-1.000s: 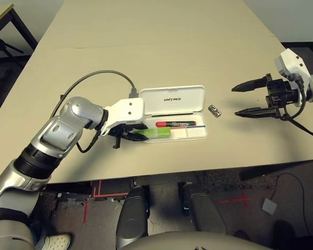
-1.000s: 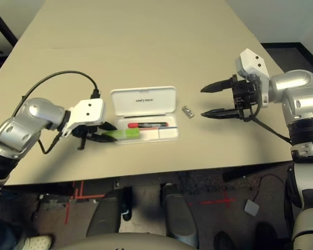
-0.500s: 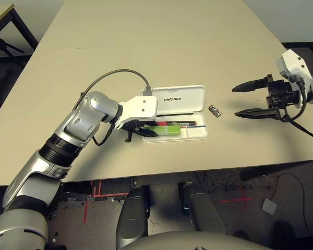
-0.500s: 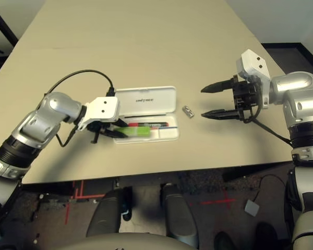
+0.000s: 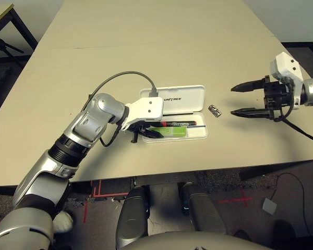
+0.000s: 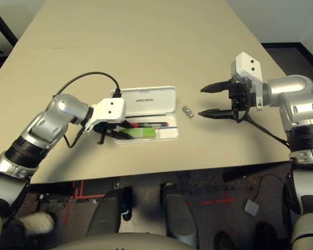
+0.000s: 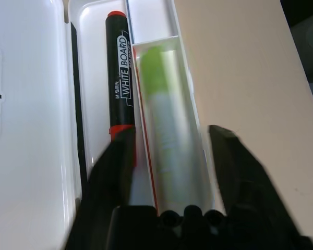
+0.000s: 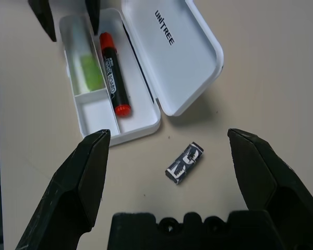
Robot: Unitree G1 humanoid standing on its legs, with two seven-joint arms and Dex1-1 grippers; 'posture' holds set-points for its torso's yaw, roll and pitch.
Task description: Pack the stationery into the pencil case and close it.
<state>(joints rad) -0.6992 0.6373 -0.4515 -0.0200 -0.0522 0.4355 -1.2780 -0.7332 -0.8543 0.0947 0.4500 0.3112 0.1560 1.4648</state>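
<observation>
The white pencil case [image 5: 190, 101] lies open at mid-table, lid folded back with "UNITREE" on it. In its tray lie the red marker [image 5: 176, 124] and, beside it, the light green stick [image 7: 167, 130]. My left gripper [image 7: 172, 133] is open at the tray's left end. Its fingers [image 7: 115, 177] stand on either side of the green stick, with gaps. The small silver-black cylinder [image 8: 184, 162] rests on the table just right of the case. My right gripper [image 5: 232, 100] hovers open further right, pointing at the cylinder and apart from it.
A black cable [image 5: 120, 75] loops over the table from my left wrist. The table's front edge [image 5: 198, 167] runs close below the case. Bare tabletop [image 5: 156, 36] stretches behind the case. A dark stand [image 5: 2, 31] is off the far left corner.
My left gripper carried the green stick rightward into the case's tray and its fingers have opened off it. The right gripper edged slightly toward the cylinder.
</observation>
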